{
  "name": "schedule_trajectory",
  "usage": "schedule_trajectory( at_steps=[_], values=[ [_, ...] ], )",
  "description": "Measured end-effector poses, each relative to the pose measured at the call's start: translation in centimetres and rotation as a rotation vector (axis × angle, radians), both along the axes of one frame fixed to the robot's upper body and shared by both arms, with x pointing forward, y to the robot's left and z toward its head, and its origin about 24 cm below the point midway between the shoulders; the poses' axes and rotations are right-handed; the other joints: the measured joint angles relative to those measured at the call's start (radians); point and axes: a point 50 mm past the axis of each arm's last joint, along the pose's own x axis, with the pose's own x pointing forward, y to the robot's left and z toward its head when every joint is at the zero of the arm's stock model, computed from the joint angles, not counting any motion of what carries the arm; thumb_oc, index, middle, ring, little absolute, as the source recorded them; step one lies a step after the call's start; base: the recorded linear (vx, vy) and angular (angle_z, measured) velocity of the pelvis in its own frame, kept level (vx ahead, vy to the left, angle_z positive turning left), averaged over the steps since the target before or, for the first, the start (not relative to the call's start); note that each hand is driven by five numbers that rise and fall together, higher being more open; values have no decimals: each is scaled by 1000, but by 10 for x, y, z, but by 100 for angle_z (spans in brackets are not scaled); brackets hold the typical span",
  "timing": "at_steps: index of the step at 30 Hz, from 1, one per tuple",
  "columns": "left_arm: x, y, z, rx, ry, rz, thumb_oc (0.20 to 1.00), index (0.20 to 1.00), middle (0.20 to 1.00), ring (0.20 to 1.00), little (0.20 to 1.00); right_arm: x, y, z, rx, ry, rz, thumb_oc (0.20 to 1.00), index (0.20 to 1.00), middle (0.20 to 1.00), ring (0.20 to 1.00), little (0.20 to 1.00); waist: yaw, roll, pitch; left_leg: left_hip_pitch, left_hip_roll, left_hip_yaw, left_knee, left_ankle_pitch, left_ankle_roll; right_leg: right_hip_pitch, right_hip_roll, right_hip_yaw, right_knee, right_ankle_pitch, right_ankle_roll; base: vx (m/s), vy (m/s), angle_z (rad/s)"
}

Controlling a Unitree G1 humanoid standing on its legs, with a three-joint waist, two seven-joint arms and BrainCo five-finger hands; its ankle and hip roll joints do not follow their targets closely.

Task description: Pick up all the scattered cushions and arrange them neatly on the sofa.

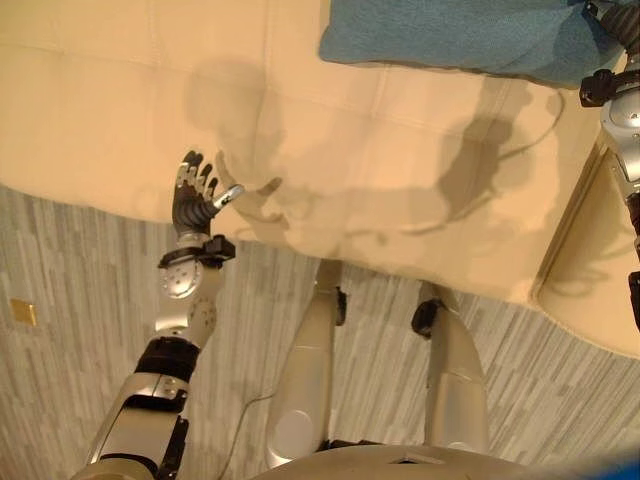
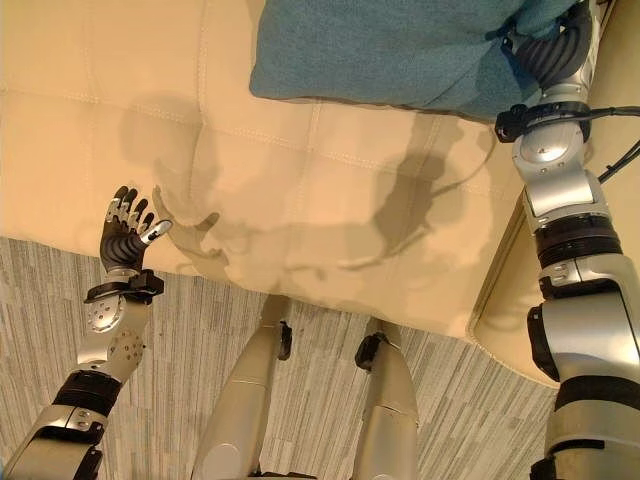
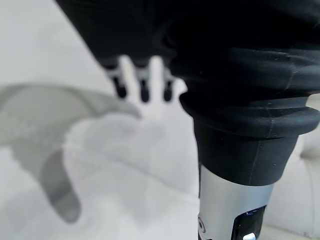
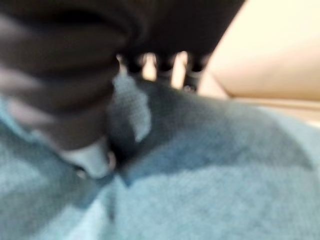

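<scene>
A teal cushion (image 2: pixel 380 50) lies at the back of the cream sofa seat (image 1: pixel 120 110). My right hand (image 2: pixel 552 48) is on the cushion's right end. In the right wrist view the thumb (image 4: pixel 92 160) digs into the teal cloth (image 4: pixel 210 175), and a fold of it rises between the thumb and the fingers (image 4: pixel 162 65). My left hand (image 1: pixel 195 195) hovers at the seat's front edge on the left. It is open with straight fingers (image 3: pixel 144 90) and holds nothing.
A second cream sofa section (image 1: pixel 600 270) joins the seat at the right. Grey striped floor (image 1: pixel 60 290) runs in front of the sofa. A small tan square (image 1: pixel 22 312) lies on it at the far left.
</scene>
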Motion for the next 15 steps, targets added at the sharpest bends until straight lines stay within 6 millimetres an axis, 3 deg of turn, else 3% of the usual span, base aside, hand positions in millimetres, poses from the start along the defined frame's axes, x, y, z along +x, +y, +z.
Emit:
schedule_trajectory(
  at_steps=[15],
  values=[
    [0,1,0,-4,0,8,1000,1000,1000,1000,1000,1,-6,-11,22,32,-19,1000,1000,1000,1000,1000,-16,-1,-1,17,5,1,4,1,1,18,4,-1,1,1,-1,0,0,0]
  ],
)
